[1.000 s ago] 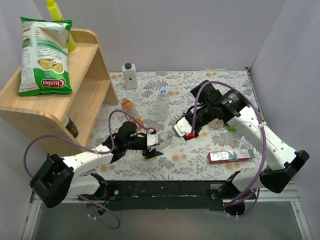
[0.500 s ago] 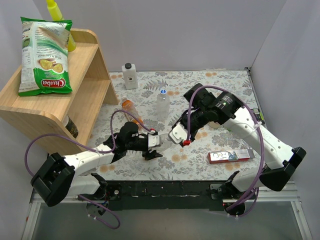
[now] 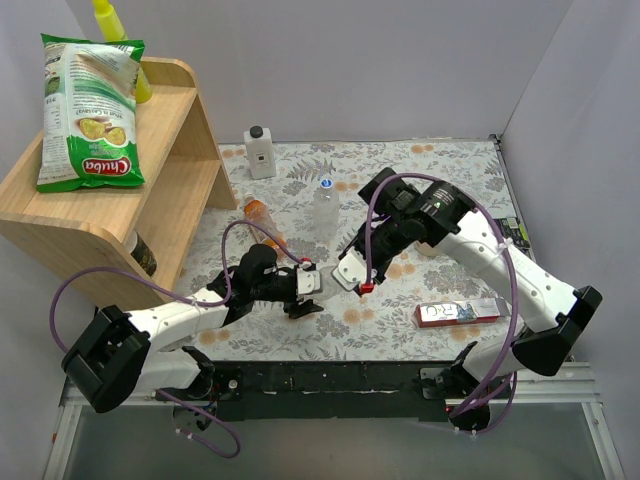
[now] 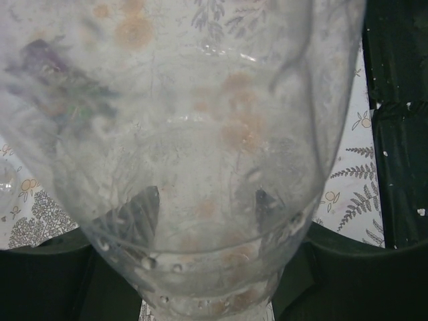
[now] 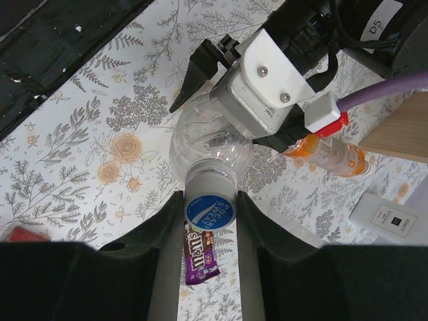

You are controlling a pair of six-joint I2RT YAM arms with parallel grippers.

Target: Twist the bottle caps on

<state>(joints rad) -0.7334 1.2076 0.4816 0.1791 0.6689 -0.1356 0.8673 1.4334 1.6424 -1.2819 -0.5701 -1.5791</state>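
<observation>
My left gripper (image 3: pixel 308 287) is shut on a clear bottle (image 4: pixel 200 134) and holds it roughly upright just above the table; its body fills the left wrist view. My right gripper (image 5: pixel 209 202) is shut on a blue cap (image 5: pixel 209 212) that sits on this bottle's neck (image 5: pixel 208 175). In the top view the right gripper (image 3: pixel 347 272) meets the bottle's mouth. A second clear bottle (image 3: pixel 325 208) stands upright with a blue cap on it. The orange bottle (image 3: pixel 264 218) lies on its side behind the left gripper and also shows in the right wrist view (image 5: pixel 329 154).
A white square bottle (image 3: pixel 260 152) with black cap stands at the back. A wooden shelf (image 3: pixel 150 170) with a chips bag (image 3: pixel 88 110) fills the left. A red-white box (image 3: pixel 462 311) lies front right. A purple candy pack (image 5: pixel 199 258) lies under my right gripper.
My right gripper has moved only slightly left and down at the mouth of the bottle held by my left gripper. The left arm has barely moved.
</observation>
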